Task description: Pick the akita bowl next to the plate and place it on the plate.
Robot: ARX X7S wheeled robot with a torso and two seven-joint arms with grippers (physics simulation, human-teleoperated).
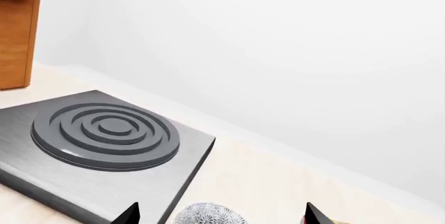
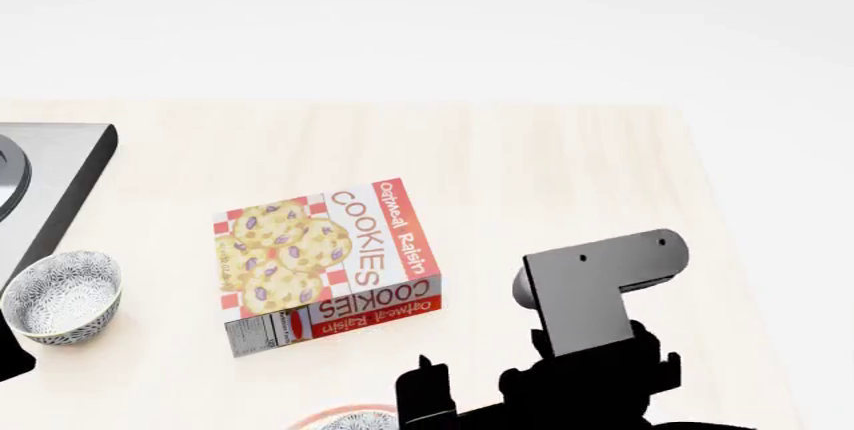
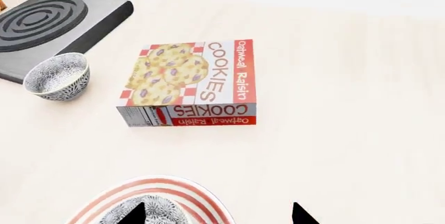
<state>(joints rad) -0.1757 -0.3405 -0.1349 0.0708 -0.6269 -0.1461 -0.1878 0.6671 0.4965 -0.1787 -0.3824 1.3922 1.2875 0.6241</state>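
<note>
Hovering over the plate, right gripper (image 3: 217, 214): jaws spread wide, nothing clamped; only the two dark tips show in its wrist view.

Directly beneath, toward the left-hand tip: small round grey-black-and-white patterned akita bowl (image 3: 156, 211), upright, grey patterned inside, sitting within the large white plate with concentric red rings (image 3: 149, 185). Neither tip appears to touch it, but contact is hard to tell at the frame edge. Judgement: placement looks done; what remains is to lift clear without nudging the rim.

Head view, plate and bowl at 6 o'clock, cut by the frame edge.

Left gripper (image 1: 219, 214): jaws likewise apart, empty.

Outward: flat red-and-white cardboard cookie box (image 3: 191, 81) lies on the pale wooden tabletop (image 3: 347, 104) at 12 o'clock of the plate, well apart. At 9 o'clock of the box, a second identical patterned bowl (image 3: 59, 75), just beside the corner of the grey metal hob with ringed burner (image 3: 49, 23).

Handling, by judgement: bowl light, rigid, glazed, so slippery and chippable. Best hold is one finger inside and one outside the wall, near the rim; the small foot would let it tip if pushed sideways.
</note>
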